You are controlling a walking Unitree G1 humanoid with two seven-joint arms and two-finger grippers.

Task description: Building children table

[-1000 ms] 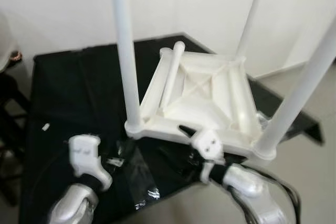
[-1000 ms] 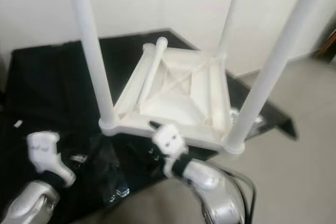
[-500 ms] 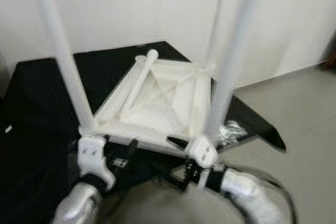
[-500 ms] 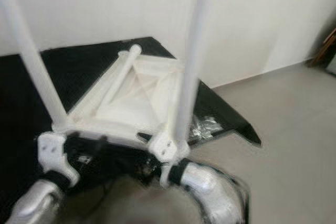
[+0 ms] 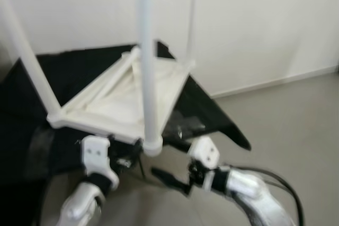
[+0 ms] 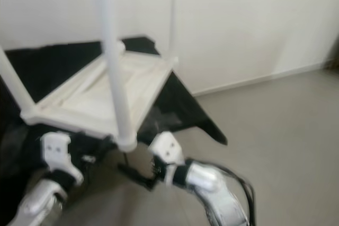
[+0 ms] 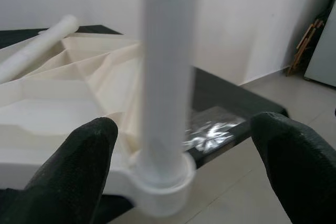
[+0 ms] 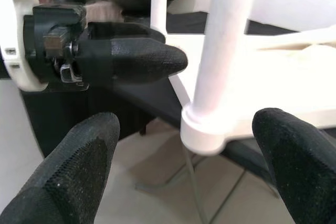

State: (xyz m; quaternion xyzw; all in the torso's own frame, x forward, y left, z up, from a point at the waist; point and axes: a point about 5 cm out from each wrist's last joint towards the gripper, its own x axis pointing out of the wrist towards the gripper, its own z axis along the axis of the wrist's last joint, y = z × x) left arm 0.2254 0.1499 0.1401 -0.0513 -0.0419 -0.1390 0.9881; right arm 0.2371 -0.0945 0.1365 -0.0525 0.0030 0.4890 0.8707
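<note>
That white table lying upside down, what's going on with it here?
The robot is assembling a small white table, which lies upside down on a black surface with its legs pointing up. A loose leg lies across its underside. The nearest corner leg overhangs the edge. Both grippers are open around that corner: the left gripper frames the leg's base, and the right gripper faces it from the other side. Neither grips anything.

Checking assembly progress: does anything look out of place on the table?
Yes. One loose leg lies across the upturned white table while three others stand upright, and the near corner overhangs the black cloth.
</note>
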